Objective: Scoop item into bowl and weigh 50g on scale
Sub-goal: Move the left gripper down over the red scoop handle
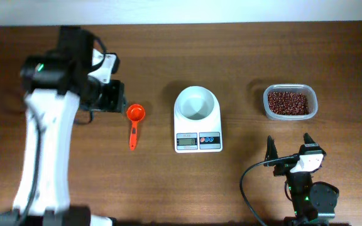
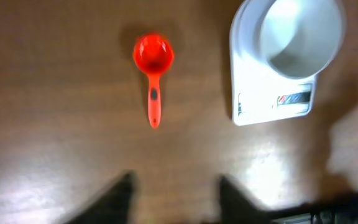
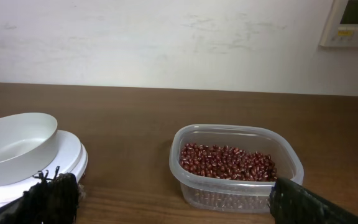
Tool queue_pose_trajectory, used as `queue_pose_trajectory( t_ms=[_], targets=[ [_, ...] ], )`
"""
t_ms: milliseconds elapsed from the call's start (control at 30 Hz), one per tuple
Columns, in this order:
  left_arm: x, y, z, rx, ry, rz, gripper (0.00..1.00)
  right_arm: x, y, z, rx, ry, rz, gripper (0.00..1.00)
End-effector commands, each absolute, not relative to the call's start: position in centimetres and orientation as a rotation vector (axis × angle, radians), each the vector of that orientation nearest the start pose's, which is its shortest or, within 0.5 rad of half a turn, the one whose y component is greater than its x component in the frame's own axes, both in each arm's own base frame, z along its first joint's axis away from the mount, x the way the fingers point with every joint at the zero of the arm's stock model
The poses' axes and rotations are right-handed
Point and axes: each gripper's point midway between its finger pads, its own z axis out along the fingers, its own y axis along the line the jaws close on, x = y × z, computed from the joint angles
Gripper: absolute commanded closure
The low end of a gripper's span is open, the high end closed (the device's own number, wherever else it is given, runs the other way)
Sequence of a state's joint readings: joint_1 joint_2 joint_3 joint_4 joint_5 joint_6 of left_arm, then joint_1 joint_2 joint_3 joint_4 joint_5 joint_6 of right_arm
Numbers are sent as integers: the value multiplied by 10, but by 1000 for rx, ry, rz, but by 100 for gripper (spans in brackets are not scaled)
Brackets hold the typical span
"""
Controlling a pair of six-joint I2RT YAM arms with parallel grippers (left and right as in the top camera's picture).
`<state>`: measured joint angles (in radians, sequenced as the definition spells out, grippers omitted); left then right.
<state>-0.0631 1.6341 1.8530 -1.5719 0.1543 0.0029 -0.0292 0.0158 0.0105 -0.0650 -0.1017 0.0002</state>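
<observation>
Showing brown wood table (image 1: 231, 50), white wall (image 3: 166, 43) behind, left claw (image 2: 174, 180), right claw (image 1: 288, 139) agape

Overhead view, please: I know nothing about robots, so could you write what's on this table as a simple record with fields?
Scale: white, mid-table, carrying the bowl
Bowl: white, looks empty
Beans: reddish-brown, all in the clear tub, right of the scale
Scoop: orange, looks empty, lying on the table left of the scale
Left gripper: jaws apart, holding nothing, above the table near the scoop
Right gripper: jaws wide open, holding nothing, near the tub
</observation>
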Motion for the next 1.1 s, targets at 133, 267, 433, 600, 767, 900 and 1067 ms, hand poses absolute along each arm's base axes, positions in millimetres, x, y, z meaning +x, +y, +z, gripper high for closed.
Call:
queue_pose_trajectory(
  t_ms=[133, 267, 433, 600, 767, 900, 1067],
  targets=[
    [310, -47, 139, 5, 3253, -265, 80, 246, 11, 157, -54, 1644, 63, 1],
    [300, -46, 92, -17, 3288, -262, 48, 246, 11, 157, -54, 1644, 63, 1],
    [294, -54, 44, 11, 3260, -261, 43, 246, 11, 157, -54, 1644, 62, 1],
    [296, -44, 31, -107, 3240, -81, 26, 246, 11, 157, -54, 1644, 63, 1],
    [298, -44, 31, -132, 3234, -74, 20, 246, 11, 157, -54, 1644, 63, 1],
    [298, -44, 31, -132, 3234, -74, 18, 246, 11, 157, -54, 1644, 63, 1],
    [300, -44, 30, -131, 3223, -77, 14, 246, 11, 157, -54, 1644, 63, 1]
  ],
)
